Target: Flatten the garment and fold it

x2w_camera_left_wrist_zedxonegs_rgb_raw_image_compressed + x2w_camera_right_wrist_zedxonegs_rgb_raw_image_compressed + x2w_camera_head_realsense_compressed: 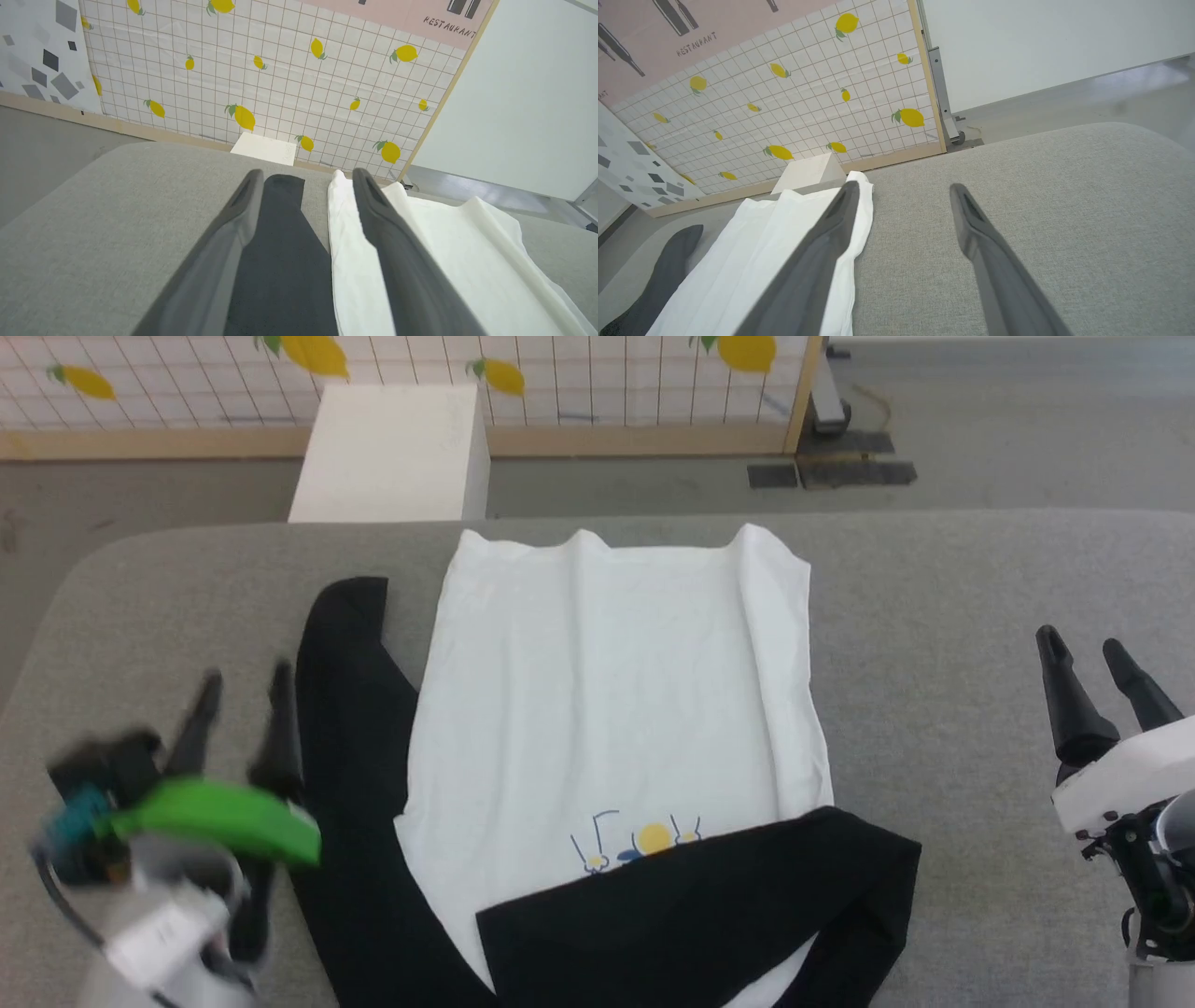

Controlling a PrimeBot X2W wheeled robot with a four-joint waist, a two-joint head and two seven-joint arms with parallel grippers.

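The garment (pixel 616 691) lies spread on the grey table (pixel 934 616) between both grippers. The left gripper (pixel 246 674) hovers wide apart and empty, one black sleeve just to its right. The right gripper (pixel 1081 642), equally wide and empty, has the shirt well off to its left.

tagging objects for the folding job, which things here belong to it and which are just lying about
Job: garment, lying on the grey padded surface; left gripper, open; right gripper, open.
Lying about: white box behind the surface; lemon-print screen.
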